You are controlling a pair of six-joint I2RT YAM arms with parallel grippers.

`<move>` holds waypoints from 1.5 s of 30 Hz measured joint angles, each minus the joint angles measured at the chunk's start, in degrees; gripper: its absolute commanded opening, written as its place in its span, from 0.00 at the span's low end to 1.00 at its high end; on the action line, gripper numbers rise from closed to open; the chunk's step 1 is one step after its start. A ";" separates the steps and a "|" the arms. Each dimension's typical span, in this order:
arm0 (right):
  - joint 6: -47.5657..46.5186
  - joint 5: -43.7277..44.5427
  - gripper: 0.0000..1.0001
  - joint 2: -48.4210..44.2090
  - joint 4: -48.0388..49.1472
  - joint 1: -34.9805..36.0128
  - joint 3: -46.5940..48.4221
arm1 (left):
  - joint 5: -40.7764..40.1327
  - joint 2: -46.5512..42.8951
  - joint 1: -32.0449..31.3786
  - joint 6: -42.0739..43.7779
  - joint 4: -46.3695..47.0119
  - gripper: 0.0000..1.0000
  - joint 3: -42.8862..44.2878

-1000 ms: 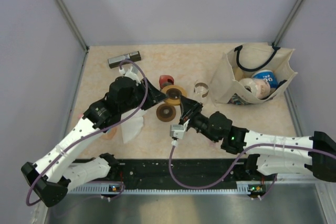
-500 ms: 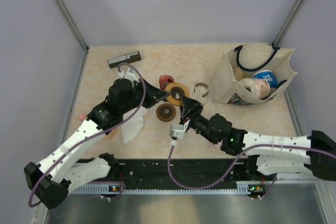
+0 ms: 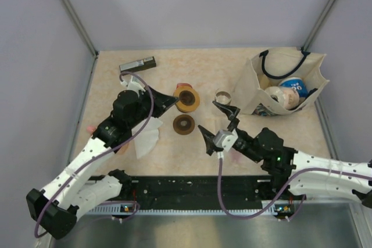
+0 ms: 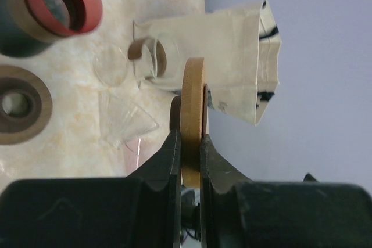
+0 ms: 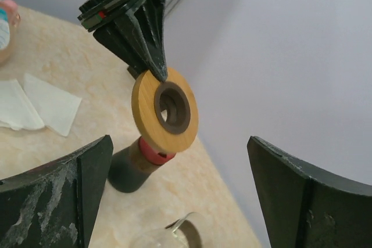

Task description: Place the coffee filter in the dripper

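Zero placement so far: coffee filter (image 3: 146,139) flat on table, left of centre, untouched. Left gripper (image 4: 190,140) pinched on edge of wooden ring (image 4: 193,85), held aloft mid-frame. Right gripper (image 3: 208,115) spread wide, empty. Probable glass dripper (image 3: 222,97) right of centre, bare.

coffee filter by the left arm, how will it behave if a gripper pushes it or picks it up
Probably floppy and very light: the coffee filter is thin white paper lying creased on the table. Pushed, it would likely slide or crumple, since it lies nearly flat. A pinch at a raised fold seems the better bet.
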 measured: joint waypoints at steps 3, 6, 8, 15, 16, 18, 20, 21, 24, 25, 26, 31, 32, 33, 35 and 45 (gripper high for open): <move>10.95 4.11 0.99 -2.58 -2.71 0.04 0.63 | 0.83 0.44 4.48 0.46 1.51 0.00 -0.15; 23.06 11.08 0.99 -2.91 -8.26 0.02 3.28 | 3.56 3.32 10.40 0.66 4.50 0.00 -0.31; 30.99 15.26 0.99 -2.93 -13.60 0.04 5.53 | 5.11 6.58 13.16 1.09 6.91 0.00 -0.28; 52.17 24.24 0.99 -7.26 -27.91 0.04 8.07 | 10.03 14.88 15.34 3.96 9.62 0.00 -0.15; 54.42 25.11 0.99 -8.68 -29.86 0.04 8.04 | 10.64 15.65 15.50 4.37 10.10 0.00 0.00; 57.48 26.45 0.99 -11.61 -32.15 0.04 7.93 | 11.87 17.09 15.82 4.96 11.30 0.00 0.46; 59.67 27.10 0.99 -14.43 -33.29 0.04 7.56 | 12.72 18.47 16.09 5.77 12.26 0.00 0.98; 60.50 27.41 0.99 -15.91 -33.79 0.04 7.26 | 13.11 19.23 16.15 6.10 12.96 0.00 1.20; 62.51 28.15 0.99 -19.37 -34.71 0.04 6.84 | 14.40 21.59 16.37 6.95 14.78 0.00 1.92; 63.17 28.50 0.99 -20.13 -34.82 0.04 6.80 | 14.69 22.49 16.37 7.19 15.02 0.00 2.29; 63.52 28.74 0.99 -20.41 -34.86 0.04 6.75 | 14.88 23.23 16.41 7.30 15.21 0.00 2.64; 64.92 29.88 0.99 -20.50 -35.89 0.04 6.40 | 15.98 27.96 16.46 7.93 16.09 0.00 4.81; 64.96 29.97 0.99 -20.50 -36.06 0.04 6.40 | 16.22 28.85 16.46 8.04 16.35 0.00 5.07; 65.11 30.05 0.98 -20.48 -36.17 0.04 6.40 | 16.41 29.55 16.46 8.11 16.57 0.00 5.20; 65.42 30.08 0.98 -20.33 -36.26 0.04 6.40 | 16.79 30.77 16.52 8.35 16.70 0.00 5.20; 65.57 30.49 0.98 -20.02 -36.30 0.04 5.33 | 18.38 33.68 17.40 9.81 16.65 0.00 6.88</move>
